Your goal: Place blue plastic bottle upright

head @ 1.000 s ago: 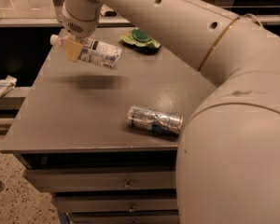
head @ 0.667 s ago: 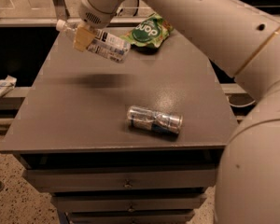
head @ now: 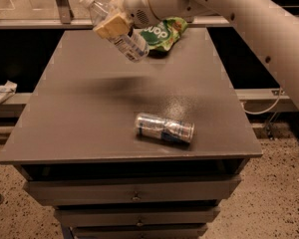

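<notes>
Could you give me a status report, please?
Gripper shut on blue plastic bottle, above table's far side. Bottle tilted, cap up-left. Can lying near front, pouch at back.

Claw (head: pixel 112 26) with tilted bottle (head: pixel 132 46) above table's (head: pixel 79 113) rear left, pouch (head: pixel 162 34) just right, can (head: pixel 164 128) front centre.

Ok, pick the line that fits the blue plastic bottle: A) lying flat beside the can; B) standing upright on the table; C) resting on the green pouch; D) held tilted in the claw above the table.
D: the claw grips the blue plastic bottle at a slant, cap up-left, above the table, apart from the can near the front.
</notes>
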Robot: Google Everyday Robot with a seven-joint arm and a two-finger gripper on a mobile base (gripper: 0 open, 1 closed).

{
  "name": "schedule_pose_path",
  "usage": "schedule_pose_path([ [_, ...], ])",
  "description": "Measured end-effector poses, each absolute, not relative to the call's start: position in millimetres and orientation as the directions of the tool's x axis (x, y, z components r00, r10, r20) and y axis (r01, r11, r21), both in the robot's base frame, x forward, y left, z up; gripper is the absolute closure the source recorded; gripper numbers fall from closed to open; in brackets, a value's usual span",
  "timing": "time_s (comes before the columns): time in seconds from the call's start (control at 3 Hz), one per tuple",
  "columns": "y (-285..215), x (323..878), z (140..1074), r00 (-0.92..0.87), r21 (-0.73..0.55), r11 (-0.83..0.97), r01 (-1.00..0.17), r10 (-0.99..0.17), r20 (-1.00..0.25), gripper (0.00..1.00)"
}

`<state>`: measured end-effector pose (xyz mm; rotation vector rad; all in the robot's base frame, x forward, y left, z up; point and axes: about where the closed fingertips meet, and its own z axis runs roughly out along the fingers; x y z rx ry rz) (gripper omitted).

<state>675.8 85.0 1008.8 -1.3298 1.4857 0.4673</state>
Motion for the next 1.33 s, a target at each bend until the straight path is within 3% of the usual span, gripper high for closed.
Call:
schedule_pose_path([
  [0.67,30,670,1011,0.232,-0.269,0.357,-0.895,-0.143,-0.962,1.00],
  [1.33,4,674,978,0.164,-0.142,0.395,-0.908,0.023,-0.986,1.00],
])
